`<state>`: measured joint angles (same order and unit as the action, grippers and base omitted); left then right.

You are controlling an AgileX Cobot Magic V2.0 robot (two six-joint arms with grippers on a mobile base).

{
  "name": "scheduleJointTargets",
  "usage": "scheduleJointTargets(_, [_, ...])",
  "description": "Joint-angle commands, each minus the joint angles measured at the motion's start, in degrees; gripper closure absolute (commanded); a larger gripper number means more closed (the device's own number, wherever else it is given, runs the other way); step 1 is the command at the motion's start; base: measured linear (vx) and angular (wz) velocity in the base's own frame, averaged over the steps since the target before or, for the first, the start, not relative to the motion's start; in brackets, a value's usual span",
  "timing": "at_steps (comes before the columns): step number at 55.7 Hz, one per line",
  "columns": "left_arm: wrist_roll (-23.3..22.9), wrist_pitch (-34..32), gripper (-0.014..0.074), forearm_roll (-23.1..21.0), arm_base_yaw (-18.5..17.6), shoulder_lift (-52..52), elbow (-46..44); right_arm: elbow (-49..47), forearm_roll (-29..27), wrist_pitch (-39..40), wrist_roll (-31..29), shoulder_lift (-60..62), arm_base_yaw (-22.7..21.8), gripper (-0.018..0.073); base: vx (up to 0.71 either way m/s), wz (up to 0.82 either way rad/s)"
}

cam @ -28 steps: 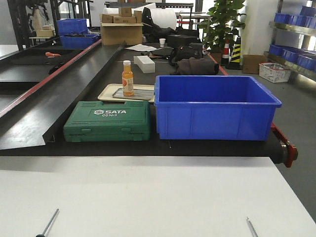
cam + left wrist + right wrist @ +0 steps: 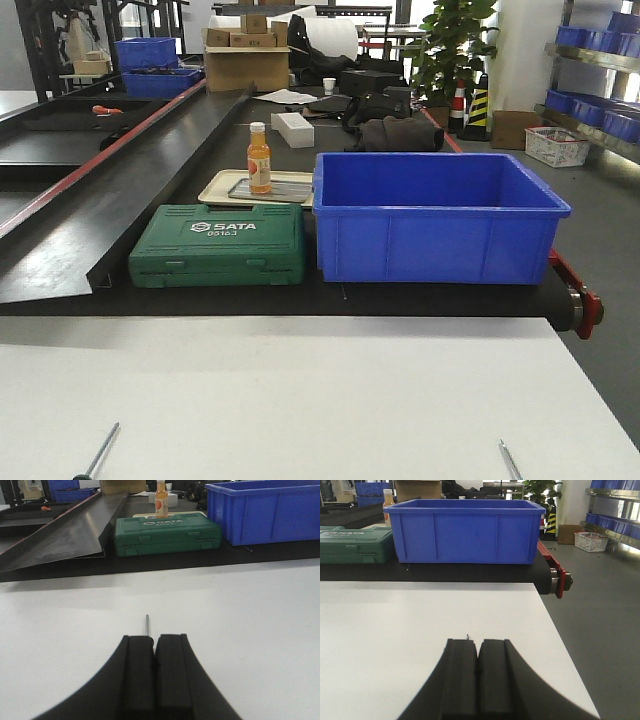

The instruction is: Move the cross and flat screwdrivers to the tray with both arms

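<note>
left gripper closed tight on the left screwdriver, right gripper likewise on the right screwdriver, both shafts pointing forward over the white table; the tray is behind the green case, so lift each level before you swing toward it.

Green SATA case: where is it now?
Front view: the green SATA case sits on the black belt, just left of the blue bin.
</note>
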<state>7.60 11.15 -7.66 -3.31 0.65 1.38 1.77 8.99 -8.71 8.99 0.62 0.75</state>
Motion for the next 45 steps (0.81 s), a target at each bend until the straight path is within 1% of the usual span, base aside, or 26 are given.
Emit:
scheduleJointTargets(1, [-0.41, -4.41, 0.0602, -0.08, -0.20, -0.46, -1.64, 0.41, 0.15, 4.71, -0.11, 0.12, -0.31, 0.0567, 0.00, 0.00])
scheduleJointTargets(5, [-0.41, -4.41, 0.0602, -0.08, -0.20, -0.46, -1.64, 0.41, 0.15, 4.71, -0.17, 0.12, -0.31, 0.0567, 0.00, 0.00])
scheduleJointTargets(11, [-0.41, -4.41, 0.0602, -0.08, -0.20, -0.46, -1.64, 0.41, 2.75, 4.71, -1.79, 0.12, -0.31, 0.0567, 0.00, 0.00])
scheduleJointTargets(19, [-0.41, -4.41, 0.0602, -0.13, -0.20, -0.46, -1.64, 0.41, 2.76, 4.74, -1.88, 0.12, -0.31, 0.0567, 0.00, 0.00])
scheduleJointTargets(26, [-0.52, -6.85, 0.0602, -0.21, -0.20, -0.46, -1.74, 0.41, 2.76, 5.71, -1.88, 0.12, -0.31, 0.0567, 0.00, 0.00])
scheduleJointTargets(32, [-0.52, -10.65, 0.0602, -0.21, -0.20, -0.46, -1.74, 0.41, 2.58, 8.71, -1.76, 0.12, -0.31, 0.0567, 0.00, 0.00])
scheduleJointTargets(33, [-0.52, -12.11, 0.0602, -0.21, -0.20, -0.46, -1.74, 0.41, 2.52, 9.18, -1.64, 0.12, -0.31, 0.0567, 0.00, 0.00])
scheduleJointTargets(37, [-0.52, -16.03, 0.0602, -0.21, -0.20, -0.46, -1.74, 0.41, 2.53, 13.54, -1.59, 0.12, -0.31, 0.0567, 0.00, 0.00])
scheduleJointTargets(42, [-0.52, -20.87, 0.0602, -0.21, -0.20, -0.46, -1.74, 0.36, 2.53, 21.12, -1.59, 0.12, -0.31, 0.0567, 0.00, 0.00])
scheduleJointTargets(45, [-0.52, -24.07, 0.0602, -0.21, -0.20, -0.46, -1.74, -0.10, 2.53, 23.63, -1.59, 0.12, -0.31, 0.0567, 0.00, 0.00])
